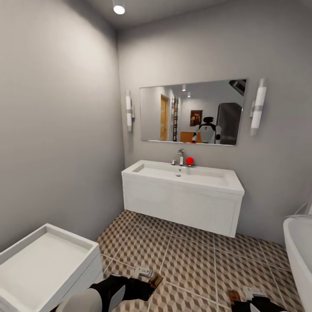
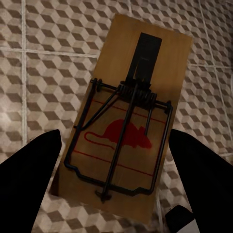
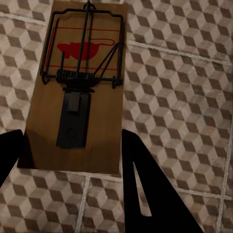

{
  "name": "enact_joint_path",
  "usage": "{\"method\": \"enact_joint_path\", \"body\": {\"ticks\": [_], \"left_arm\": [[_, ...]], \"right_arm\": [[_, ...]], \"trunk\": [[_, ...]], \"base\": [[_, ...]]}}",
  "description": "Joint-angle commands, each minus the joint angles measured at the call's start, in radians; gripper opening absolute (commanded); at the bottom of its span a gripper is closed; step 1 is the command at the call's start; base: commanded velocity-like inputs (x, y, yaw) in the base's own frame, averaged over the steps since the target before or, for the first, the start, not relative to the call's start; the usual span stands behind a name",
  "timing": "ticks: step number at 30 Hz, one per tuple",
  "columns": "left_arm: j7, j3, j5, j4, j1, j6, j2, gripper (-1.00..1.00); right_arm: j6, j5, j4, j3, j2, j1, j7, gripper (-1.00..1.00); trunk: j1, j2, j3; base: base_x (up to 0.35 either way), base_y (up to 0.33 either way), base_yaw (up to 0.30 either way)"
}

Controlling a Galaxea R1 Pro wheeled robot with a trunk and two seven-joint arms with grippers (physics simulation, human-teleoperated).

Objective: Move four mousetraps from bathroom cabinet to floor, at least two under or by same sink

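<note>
My left gripper (image 1: pixel 145 284) is shut on a mousetrap (image 1: pixel 154 281), held tilted well above the bathroom floor (image 1: pixel 195 260) at the lower edge of the head view. In the left wrist view that mousetrap (image 2: pixel 128 116) is a tan board with dark wire and a red mouse mark, clamped between the left gripper (image 2: pixel 115 136) fingers. My right gripper (image 1: pixel 250 300) is shut on a second mousetrap (image 1: pixel 234 296) high over the tiles. The right wrist view has this mousetrap (image 3: pixel 77 87) between the right gripper (image 3: pixel 73 136) fingers. The sink (image 1: pixel 184 177) hangs on the far wall ahead. The cabinet is out of view.
A white basin-topped unit (image 1: pixel 43 260) stands close at the lower left. A white bathtub (image 1: pixel 300 253) edges in at the right. A small red object (image 1: pixel 190 161) sits by the chrome faucet (image 1: pixel 180 157), under a wide mirror (image 1: pixel 193 112). Open tiles lie between me and the sink.
</note>
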Motion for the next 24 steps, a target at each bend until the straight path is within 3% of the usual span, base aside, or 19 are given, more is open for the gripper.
{"method": "enact_joint_path", "body": {"ticks": [1,7,14,24], "left_arm": [[-0.003,0.009,-0.003,-0.001,-0.001,0.007,0.0,-1.0],[-0.003,0.009,-0.004,-0.001,-0.001,0.007,0.0,-1.0],[-0.002,0.009,-0.004,-0.001,-0.001,0.007,0.0,-1.0],[0.0,0.009,-0.004,-0.001,-0.001,0.007,0.0,-1.0]], "right_arm": [[0.005,0.007,-0.001,-0.008,0.0,0.0,0.003,-1.0],[0.004,0.007,-0.001,-0.008,0.0,0.0,0.0,-1.0],[0.005,0.007,-0.001,-0.008,0.0,0.0,-0.001,-1.0],[0.006,0.007,-0.001,-0.008,0.0,0.0,0.012,-1.0]], "trunk": [[0.001,-0.001,-0.001],[0.001,-0.001,-0.001],[0.001,-0.001,0.001],[0.001,-0.001,0.001]], "base": [[0.322,0.0,0.0],[0.2,0.0,-0.017],[0.014,0.0,-0.191],[0.0,0.0,-0.027]]}}
